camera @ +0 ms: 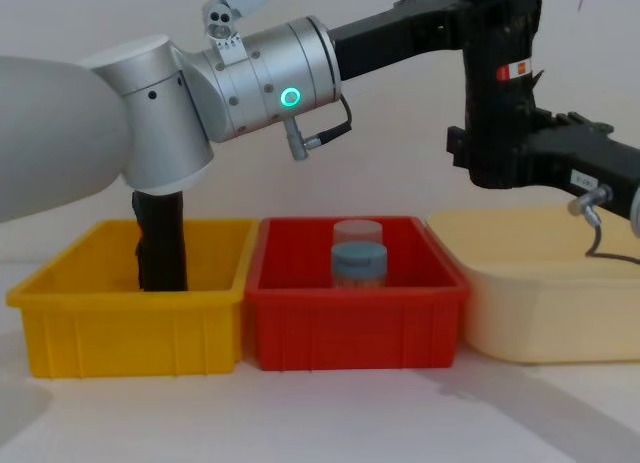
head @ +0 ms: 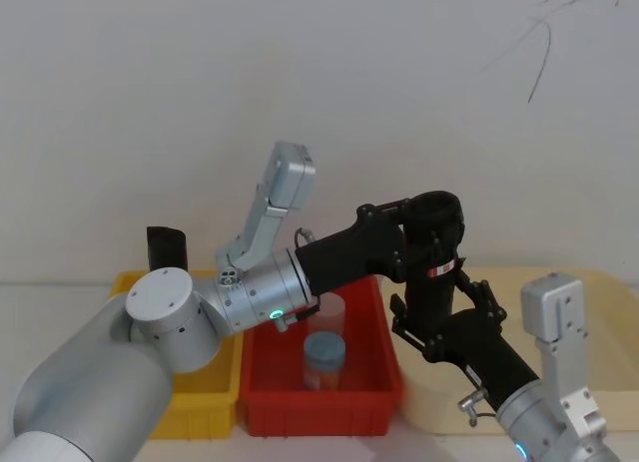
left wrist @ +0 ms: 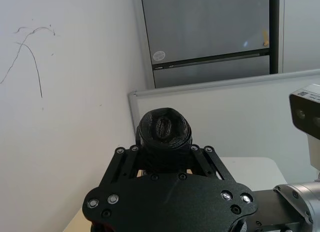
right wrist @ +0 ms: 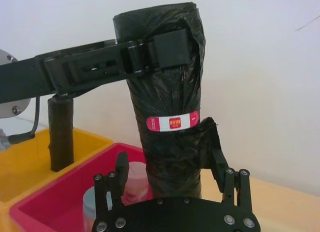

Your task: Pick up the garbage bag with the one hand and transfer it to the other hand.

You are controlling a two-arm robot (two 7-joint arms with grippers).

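Head: garbage bag (head: 436, 250) upright in mid-air, left gripper (head: 424, 218) jaws pinching its top
Left wrist: bag's rolled end between jaws
Right wrist: right gripper (right wrist: 167, 159) jaws spread around bag's base
Chest: bag above cream tub (camera: 540, 313)

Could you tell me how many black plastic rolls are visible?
2: the garbage bag held aloft by the left gripper; a plain roll standing in the yellow bin.

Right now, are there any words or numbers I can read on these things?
On the garbage bag, the red-and-white label: tiny marks, too blurred to read.
On the grey panel behind, the round sticker: too small to read.
Nothing else with writing can be read.
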